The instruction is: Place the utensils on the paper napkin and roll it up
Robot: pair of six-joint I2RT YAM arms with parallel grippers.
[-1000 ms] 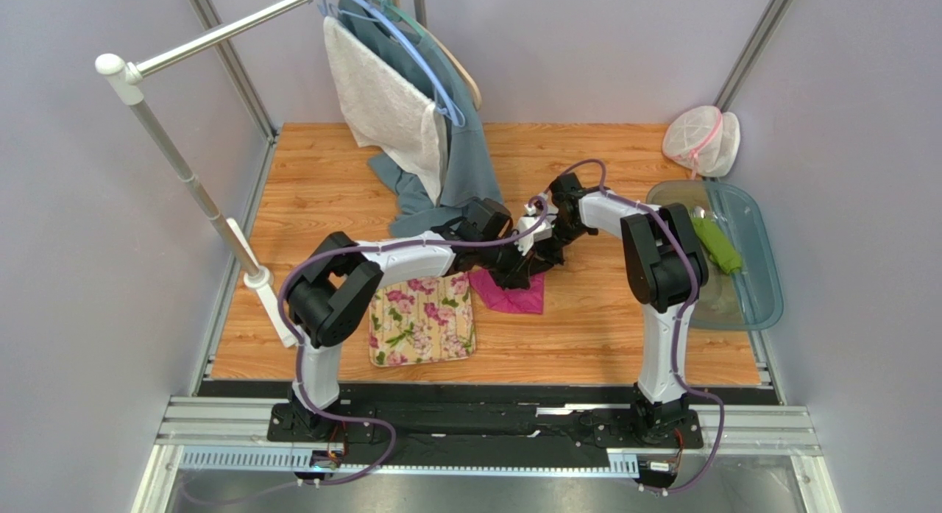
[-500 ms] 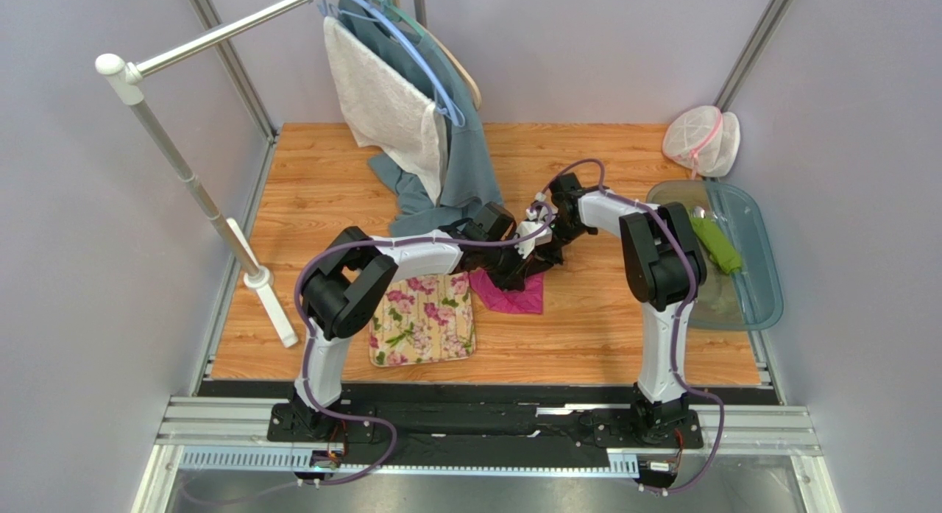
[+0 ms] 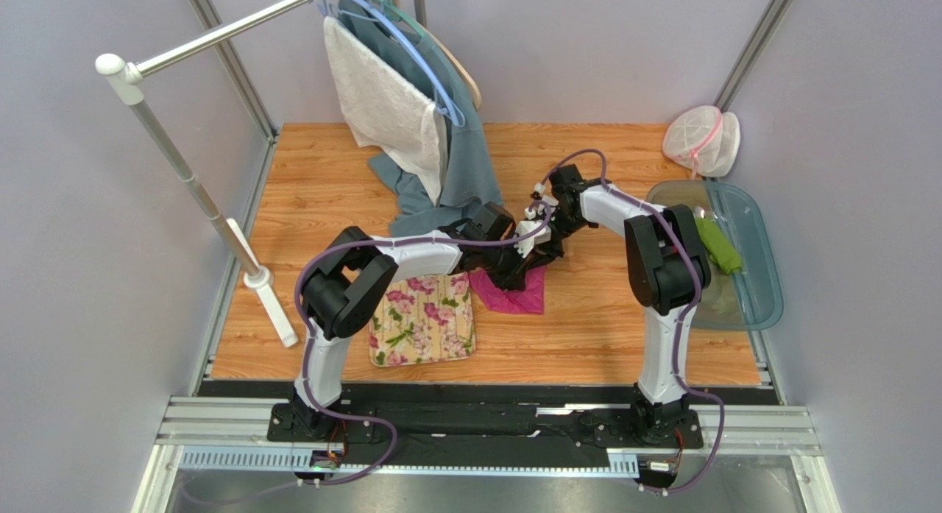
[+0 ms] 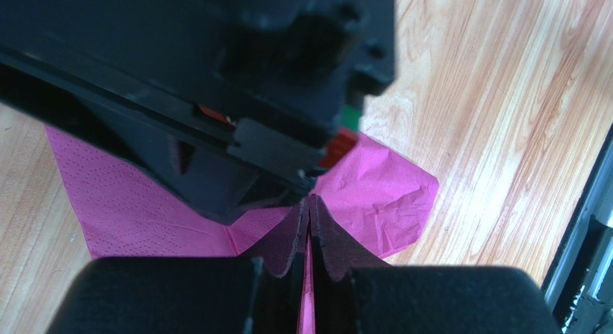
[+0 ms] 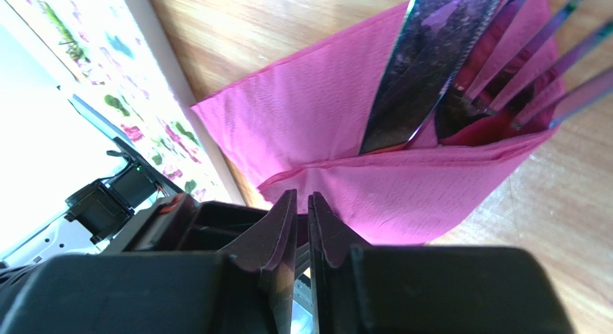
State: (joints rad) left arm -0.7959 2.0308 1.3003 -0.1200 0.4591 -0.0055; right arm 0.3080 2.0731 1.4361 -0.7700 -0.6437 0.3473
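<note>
Broadly, layout: both arms reached to the middle of the wood-grain bench [image 3: 619,314] and met over the paper napkin [image 3: 517,297].
Paper napkin: magenta-pink, lying on the bench just right of the flowered mat [image 3: 422,320] in the overhead view, partly hidden by the two hands.
Fold: in the right wrist view one part of the napkin was turned over the lower ends of the utensils [image 5: 432,61], making a pocket with a crease running across mid-frame.
Utensils: a broad knife blade and a fork [image 5: 464,107] lay side by side on the pink sheet in the upper right of that view, and their lower parts were tucked under the fold.
Left hand [image 4: 309,204]: fingers drawn together to a thin slit, tips down on the napkin at lower centre. A sliver of pink showed in the slit, but I could not tell whether paper was caught.
Right hand [image 5: 302,201]: fingers likewise almost touching, tips at the left end of the crease. Whether they pinched it I could not tell.
Arms: the right arm's black body filled the top of the left wrist view, close above the left fingertips.
Surroundings: a grey-blue cloth [image 3: 464,165] hung at upper centre, and a teal tray [image 3: 761,272] sat at the right edge.
</note>
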